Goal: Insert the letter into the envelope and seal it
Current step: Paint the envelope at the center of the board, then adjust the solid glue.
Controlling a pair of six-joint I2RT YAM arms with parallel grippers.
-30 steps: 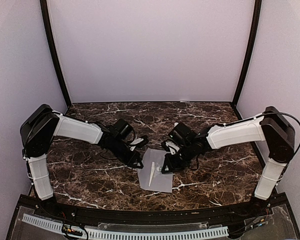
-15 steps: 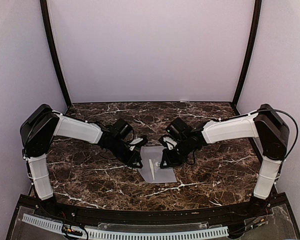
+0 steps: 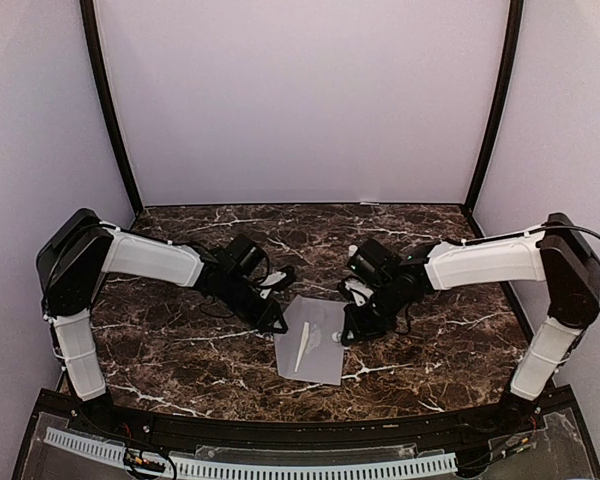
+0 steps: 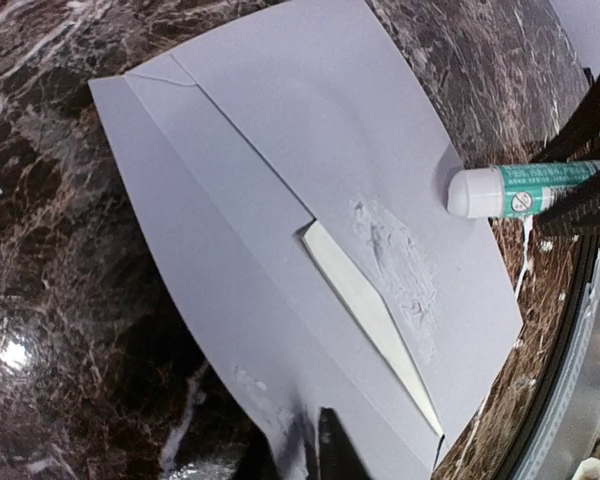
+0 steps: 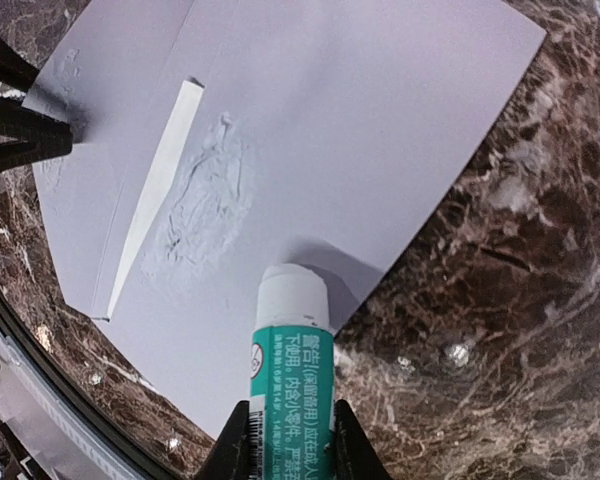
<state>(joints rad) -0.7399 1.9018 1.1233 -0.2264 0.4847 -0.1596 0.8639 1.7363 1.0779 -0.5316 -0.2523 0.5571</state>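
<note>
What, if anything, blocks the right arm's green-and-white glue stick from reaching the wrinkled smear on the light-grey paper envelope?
Probably nothing, so yes: the glue stick in the right gripper faces the smear across bare envelope; the left gripper sits at its corner.

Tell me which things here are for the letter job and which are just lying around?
For the job: envelope, letter peeking out of it, glue stick in the right claw, left claw at the envelope's edge.
Just lying about: a small white cap-like thing on the marble table behind the right claw.
</note>
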